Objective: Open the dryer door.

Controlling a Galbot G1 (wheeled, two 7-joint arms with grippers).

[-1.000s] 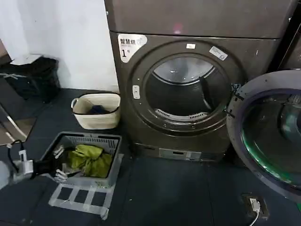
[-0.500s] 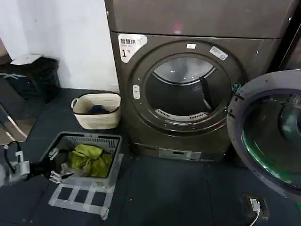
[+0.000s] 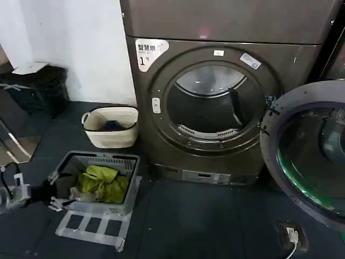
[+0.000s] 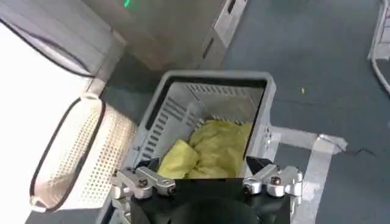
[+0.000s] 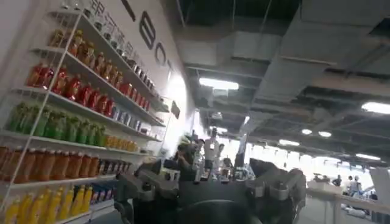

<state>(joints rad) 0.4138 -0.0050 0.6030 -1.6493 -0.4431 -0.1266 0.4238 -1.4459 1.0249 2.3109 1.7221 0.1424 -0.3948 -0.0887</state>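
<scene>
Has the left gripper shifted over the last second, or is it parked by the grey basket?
Yes. The left gripper has drawn back toward the head view's lower-left corner, sliding along the near-left corner of the grey basket, which has not moved.

Dryer door (image 3: 310,156): right and lower rim cut off by the head view's edge.
Left gripper (image 3: 58,200): arm cut by the left edge.
Grey basket (image 4: 183,115): near-left corner partly hidden behind the left gripper (image 4: 210,181).
Sticker (image 3: 150,52): small print unreadable.
White basket (image 3: 111,126): contents too dark to identify.
</scene>
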